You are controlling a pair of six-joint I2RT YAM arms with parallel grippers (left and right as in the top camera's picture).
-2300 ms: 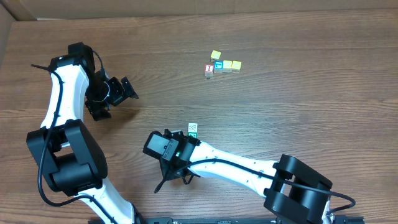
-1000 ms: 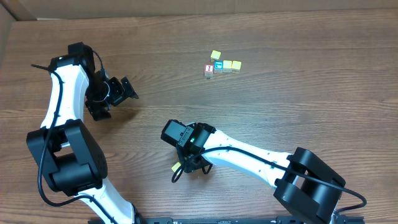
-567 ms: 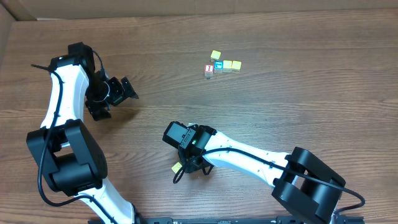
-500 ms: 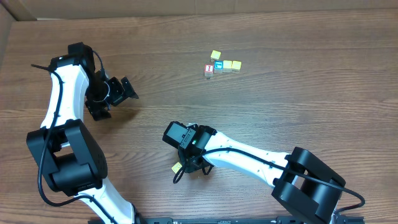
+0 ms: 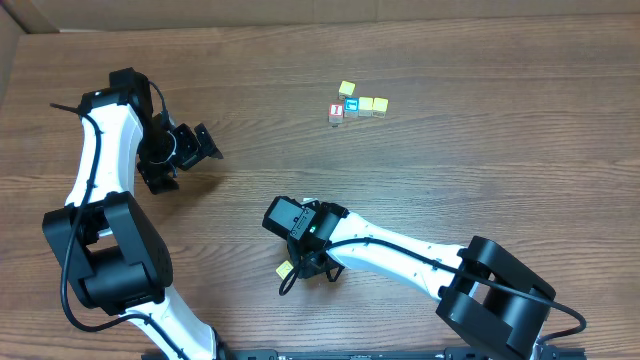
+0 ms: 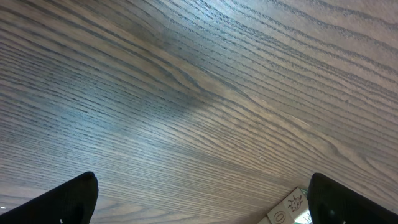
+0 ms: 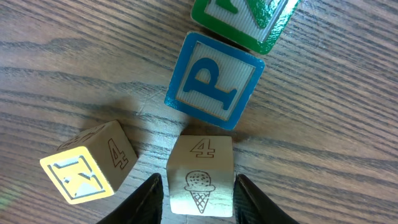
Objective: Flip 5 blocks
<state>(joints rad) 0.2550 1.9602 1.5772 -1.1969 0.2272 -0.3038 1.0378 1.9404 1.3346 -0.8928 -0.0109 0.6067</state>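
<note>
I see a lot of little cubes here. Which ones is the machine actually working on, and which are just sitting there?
In the job: ice-cream block, between the right jaws; blue P block; green-faced block.
Lying about, in the far cluster: red-faced cube; yellow cubes.

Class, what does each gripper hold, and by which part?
Left gripper: nothing, jaws open. Right gripper brackets two opposite sides of the pale wooden ice-cream cube; a firm grip cannot be told.

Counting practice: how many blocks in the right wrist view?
4: green one at top, blue P below it, ice-cream one between the fingers, yellow-faced one left. More may be off-frame.
</note>
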